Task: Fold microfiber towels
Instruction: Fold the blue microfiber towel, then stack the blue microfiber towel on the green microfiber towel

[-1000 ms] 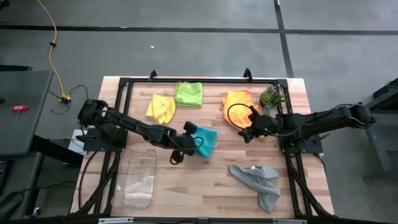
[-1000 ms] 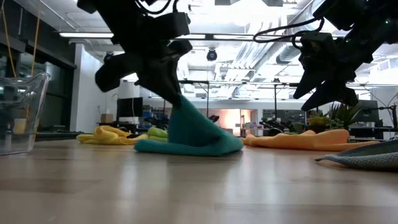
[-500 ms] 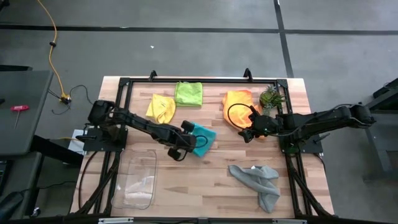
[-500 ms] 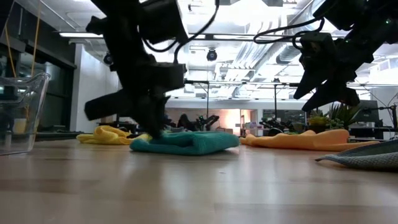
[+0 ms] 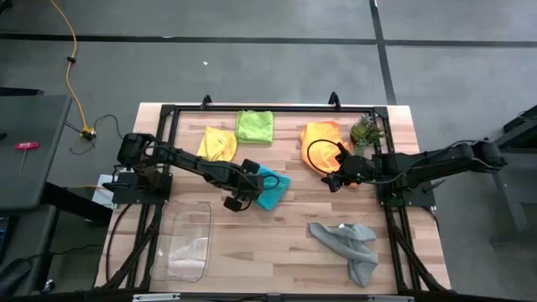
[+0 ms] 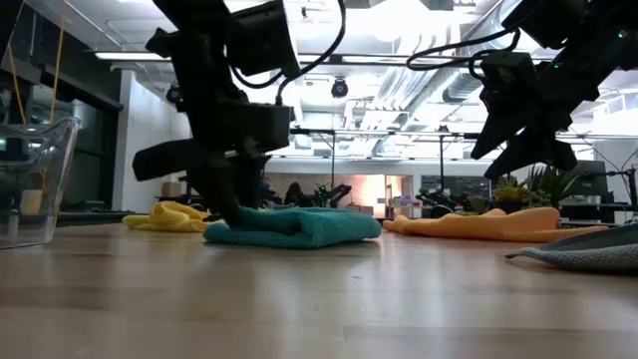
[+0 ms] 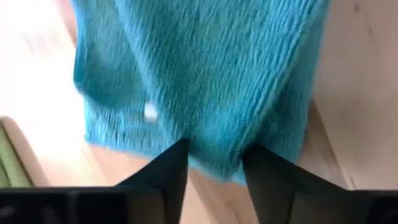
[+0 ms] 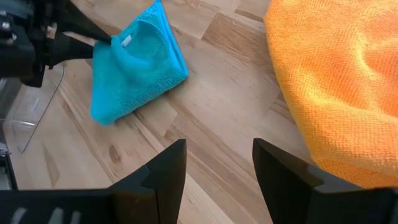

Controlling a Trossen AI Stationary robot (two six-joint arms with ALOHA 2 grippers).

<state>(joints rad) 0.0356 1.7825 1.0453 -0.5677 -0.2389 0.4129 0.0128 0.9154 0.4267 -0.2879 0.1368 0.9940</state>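
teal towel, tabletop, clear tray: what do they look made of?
Teal towel: soft looped microfiber-like cloth, matte; fuzzy pile and a sewn tag show.
Tabletop: wood planks, probably butcher block; grain and seams visible, light sheen.
Clear tray: transparent, glossy, likely plastic; the wood shows through it.

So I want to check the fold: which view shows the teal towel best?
The right wrist view: nearly the whole folded teal towel shows, with only a corner covered by the left gripper. High view is small and partly covered by the left gripper; low is edge-on; left wrist is cropped.
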